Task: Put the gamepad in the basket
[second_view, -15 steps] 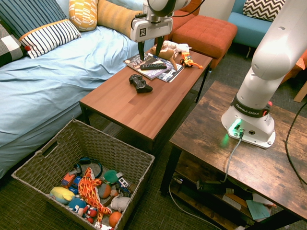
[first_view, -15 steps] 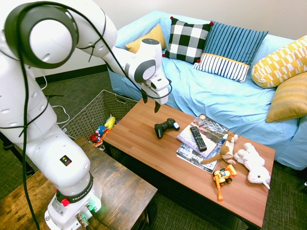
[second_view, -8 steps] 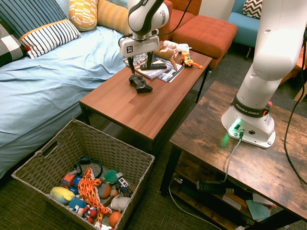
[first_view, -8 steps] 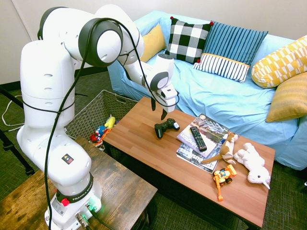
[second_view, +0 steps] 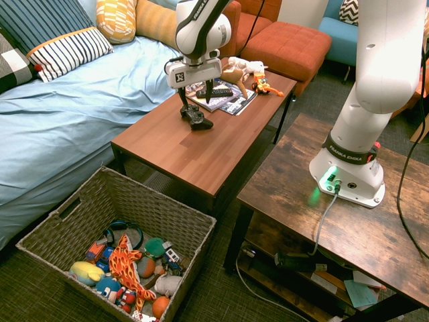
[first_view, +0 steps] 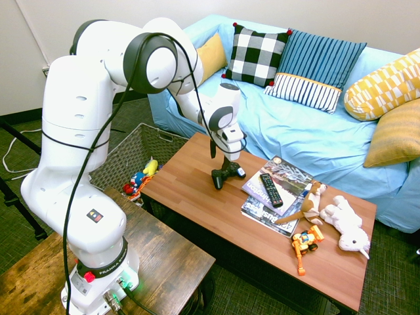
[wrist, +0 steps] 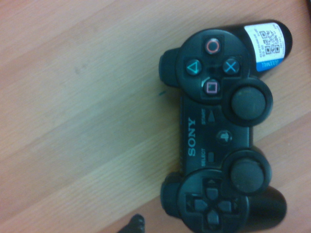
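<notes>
Hovering lower over the gamepad (second_view: 198, 122) than moments ago, with gripper (second_view: 196, 99) wide, empty. Probably nearing a grasp, before the basket (second_view: 154, 209).

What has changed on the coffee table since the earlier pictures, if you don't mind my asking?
The gripper has come down to the game controller, its fingers open; nothing is gripped. The controller, remote and basket stayed put.

Black SONY gamepad (wrist: 214, 131) on wood surface (wrist: 87, 111), white-blue sticker (wrist: 266, 44) on one handle.
</notes>
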### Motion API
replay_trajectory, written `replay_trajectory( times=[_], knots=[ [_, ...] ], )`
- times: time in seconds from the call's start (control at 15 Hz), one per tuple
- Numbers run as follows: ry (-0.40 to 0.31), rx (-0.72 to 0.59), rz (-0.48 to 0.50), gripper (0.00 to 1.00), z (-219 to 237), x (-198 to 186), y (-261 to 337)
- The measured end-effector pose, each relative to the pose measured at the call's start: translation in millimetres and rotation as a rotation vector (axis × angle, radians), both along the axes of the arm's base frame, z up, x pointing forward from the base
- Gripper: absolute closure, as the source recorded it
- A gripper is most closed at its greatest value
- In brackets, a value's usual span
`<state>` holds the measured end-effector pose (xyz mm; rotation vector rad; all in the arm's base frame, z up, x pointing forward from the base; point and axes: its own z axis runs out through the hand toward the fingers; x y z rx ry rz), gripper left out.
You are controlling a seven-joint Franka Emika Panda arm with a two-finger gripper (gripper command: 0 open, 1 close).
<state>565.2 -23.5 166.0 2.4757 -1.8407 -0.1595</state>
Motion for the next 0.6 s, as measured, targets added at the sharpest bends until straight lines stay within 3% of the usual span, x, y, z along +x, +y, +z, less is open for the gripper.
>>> replay_trajectory(
  times=[0.6],
  knots=[
    [0.013, 0.002, -0.085, 0.0, -43, 28, -23]
  ],
)
